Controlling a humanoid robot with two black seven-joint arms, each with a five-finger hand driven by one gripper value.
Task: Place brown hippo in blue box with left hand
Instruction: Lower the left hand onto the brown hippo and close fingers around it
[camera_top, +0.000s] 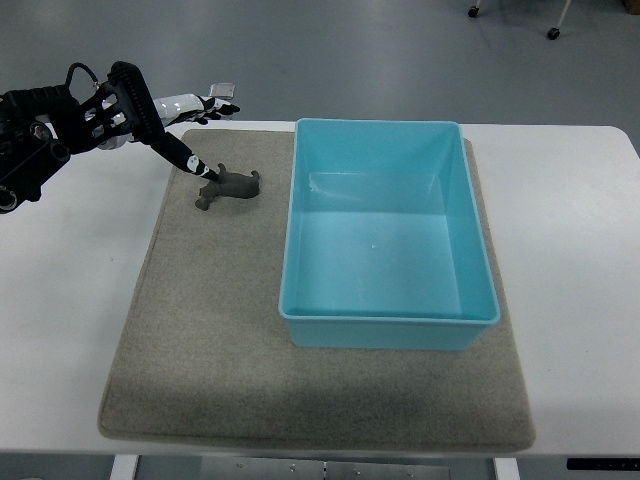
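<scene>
Where fingers (200, 168) reach, brown hippo (228, 186) seemingly touching

white table (570, 250) | grey floor (350, 50) | caster wheels (552, 33) far right

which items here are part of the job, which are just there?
Job:
- small brown toy hippo, lying on the mat left of the box
- empty light blue plastic box
- left hand, one finger reaching to the hippo

Just there:
- grey felt mat
- white table
- chair casters on the floor
</scene>
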